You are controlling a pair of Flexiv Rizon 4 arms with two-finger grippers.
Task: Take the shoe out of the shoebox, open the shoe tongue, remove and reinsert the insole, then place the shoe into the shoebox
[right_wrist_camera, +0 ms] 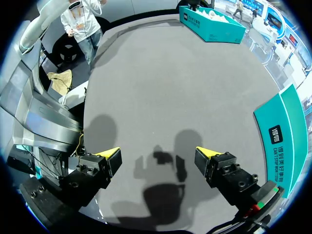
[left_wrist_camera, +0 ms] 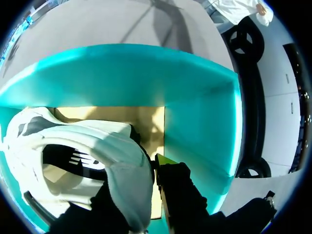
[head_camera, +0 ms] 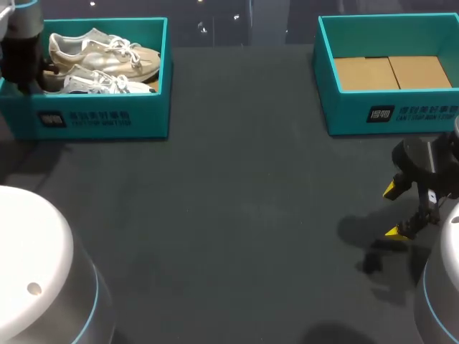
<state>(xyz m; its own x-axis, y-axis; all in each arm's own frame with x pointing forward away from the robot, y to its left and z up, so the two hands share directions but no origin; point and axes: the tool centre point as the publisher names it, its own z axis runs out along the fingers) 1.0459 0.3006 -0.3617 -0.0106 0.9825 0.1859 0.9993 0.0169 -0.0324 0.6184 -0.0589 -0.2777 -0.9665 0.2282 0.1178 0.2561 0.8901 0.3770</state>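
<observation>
- At the table's far left corner sits the teal shoebox, with two pale sneakers lying side by side in it.
- My left arm comes down into that box at its left end.
- From the left wrist I see the left end effector closed on the shoe at the heel. The white heel wall is pinched between the two fingers, and only one yellow tip shows — the other is hidden behind the shoe.
- I cannot tell from the head view which of the two sneakers it grips.
- A second teal box stands at the far right corner, its brown cardboard floor showing.
- Near the right edge, my right end effector hovers over bare table, fingers spread wide and holding nothing — its shadow falls just beneath.
</observation>
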